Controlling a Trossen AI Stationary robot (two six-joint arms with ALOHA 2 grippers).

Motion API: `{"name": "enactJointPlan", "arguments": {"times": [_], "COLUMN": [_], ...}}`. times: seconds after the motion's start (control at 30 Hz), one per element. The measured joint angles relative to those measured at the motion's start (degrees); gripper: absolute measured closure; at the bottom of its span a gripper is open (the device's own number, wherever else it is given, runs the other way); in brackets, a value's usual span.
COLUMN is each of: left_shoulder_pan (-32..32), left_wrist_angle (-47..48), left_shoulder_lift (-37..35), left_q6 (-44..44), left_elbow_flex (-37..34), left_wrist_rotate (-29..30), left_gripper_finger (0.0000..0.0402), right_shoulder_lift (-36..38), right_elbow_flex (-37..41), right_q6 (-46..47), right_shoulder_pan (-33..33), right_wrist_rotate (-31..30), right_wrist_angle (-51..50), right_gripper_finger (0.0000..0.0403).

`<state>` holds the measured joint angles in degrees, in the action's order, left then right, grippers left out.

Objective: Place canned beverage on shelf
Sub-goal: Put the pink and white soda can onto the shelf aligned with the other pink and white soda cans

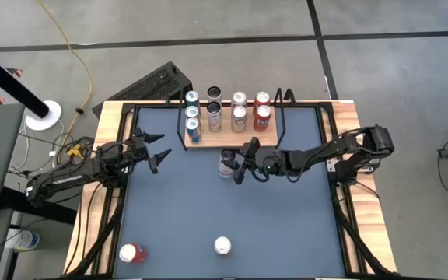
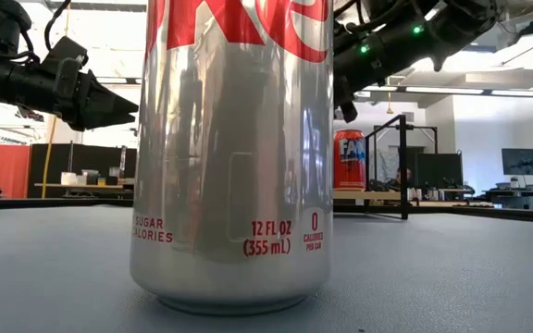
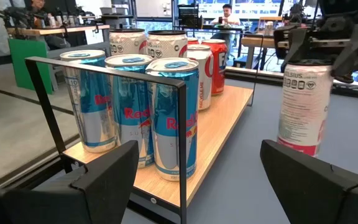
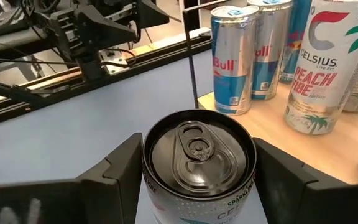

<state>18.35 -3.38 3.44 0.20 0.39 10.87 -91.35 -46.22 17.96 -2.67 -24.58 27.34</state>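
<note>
The shelf (image 1: 274, 140), a light-wood board in a black rail frame, sits at the table's far middle. Several cans stand upright on it, among them three blue Red Bull cans (image 3: 129, 112). My right gripper (image 1: 236, 165) is shut on a white and pink Celsius can (image 1: 226, 164), just in front of the shelf's near edge. The can also shows in the left wrist view (image 3: 302, 102). My left gripper (image 1: 162, 149) is open and empty, left of the shelf and above the table. My right gripper pinches the Celsius can between its two fingers (image 4: 120, 171), one on each side of the can's wall just below the top rim (image 4: 149, 177). The fingers come from the table's right, slanting down. The can stands upright. I cannot tell whether its base rests on the table.
A silver Diet Coke can (image 1: 222, 246) stands near the table's front edge and fills the low view (image 2: 234, 148). A red can (image 1: 131, 253) stands at the front left. The board's near strip (image 1: 243, 140), right of the Red Bull cans, is bare. People sit in the room beyond the table.
</note>
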Motion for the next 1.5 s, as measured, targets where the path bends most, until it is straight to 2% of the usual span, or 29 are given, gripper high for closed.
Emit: {"name": "enactJointPlan", "arguments": {"times": [0.13, 0.53, 0.77, 0.9, 1.1, 1.3, 1.5], "left_shoulder_pan": [0.00, 0.00, 0.01, 0.02, 0.00, 0.02, 0.02], "left_wrist_angle": [0.00, 0.00, -0.01, -0.02, 0.03, -0.02, -0.02], "left_shoulder_lift": [0.00, 0.00, -0.02, 0.00, -0.03, 0.00, 0.02], "left_q6": [0.00, 0.00, 0.00, 0.00, -0.02, 0.00, -0.02], "left_elbow_flex": [0.02, 0.00, 0.00, 0.00, 0.01, 0.00, 0.00], "left_wrist_rotate": [0.00, 0.00, 0.00, 0.02, 0.05, 0.04, 0.06], "left_gripper_finger": [0.0074, 0.0074, 0.0074, 0.0074, 0.0074, 0.0074, 0.0074], "right_shoulder_lift": [0.00, 0.00, -0.77, -2.95, -7.33, -11.10, -11.34], "right_elbow_flex": [0.00, -0.36, -9.49, -13.25, -18.28, -21.17, -21.22], "right_q6": [-1.79, -5.64, -8.99, -13.96, -14.84, -16.55, -16.54], "right_shoulder_pan": [-0.91, 0.51, 3.74, 5.75, 9.44, 11.63, 12.72], "right_wrist_rotate": [-2.79, -3.68, 1.97, 2.51, 8.36, 8.25, 8.25], "right_wrist_angle": [-0.05, 0.77, -7.89, -9.38, -8.22, -8.40, -8.15], "right_gripper_finger": [0.0162, 0.0162, 0.0162, 0.0162, 0.0162, 0.0162, 0.0162]}}
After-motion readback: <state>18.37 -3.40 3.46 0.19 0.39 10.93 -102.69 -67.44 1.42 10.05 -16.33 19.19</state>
